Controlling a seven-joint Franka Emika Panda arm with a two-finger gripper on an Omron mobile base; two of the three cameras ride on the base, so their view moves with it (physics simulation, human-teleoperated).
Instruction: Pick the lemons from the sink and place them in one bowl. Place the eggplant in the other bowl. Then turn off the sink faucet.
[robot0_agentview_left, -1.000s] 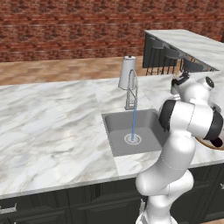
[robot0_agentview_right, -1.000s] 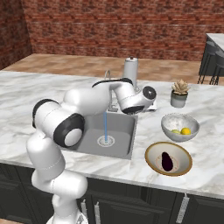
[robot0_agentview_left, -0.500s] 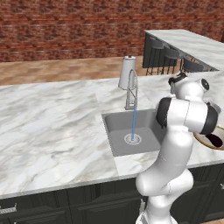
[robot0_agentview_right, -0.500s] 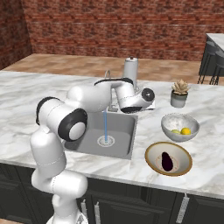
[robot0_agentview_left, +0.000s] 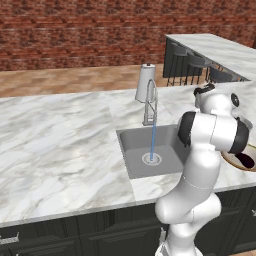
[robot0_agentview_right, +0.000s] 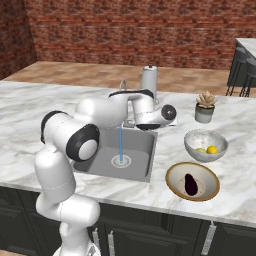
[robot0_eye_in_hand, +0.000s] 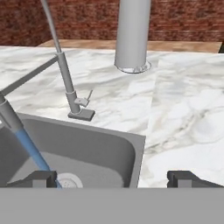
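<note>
- right base view: square recessed grey metal sink (robot0_agentview_right: 142, 145) set in the white-grey marble counter (robot0_agentview_right: 30, 107), blue stream of water (robot0_agentview_right: 120, 144) running down to the round drain ring (robot0_agentview_right: 119, 161)
- tall slim chrome faucet with arched spout (robot0_agentview_right: 123, 86) stands at the back rim of the sink, mostly hidden by the white arm; a pale tapered cylinder (robot0_agentview_right: 149, 80) stands on the counter just behind it
- deep speckled grey-white stone-look bowl (robot0_agentview_right: 205, 145) sits on the counter right of the sink; two small oval lemons (robot0_agentview_right: 208, 149) lie inside it, one bright yellow, one slightly greenish, side by side
- wide shallow bowl with tan wooden rim and pale cream inside (robot0_agentview_right: 192, 181) sits just in front of the grey bowl, near the counter edge; glossy dark purple eggplant (robot0_agentview_right: 190, 183) lies in its middle
- small potted succulent in a grey pot (robot0_agentview_right: 204, 107) stands behind the grey bowl
- hand view: two-finger gripper (robot0_eye_in_hand: 118, 178) with jaws spread wide, nothing between them; it hovers over the back right corner of the sink, facing the faucet base and its side lever (robot0_eye_in_hand: 89, 95), not touching either
- left base view: water falls from the spout to the drain; the arm hides most of the right end of the counter, with a sliver of the tan-rimmed bowl (robot0_agentview_left: 234, 161) showing past it
</note>
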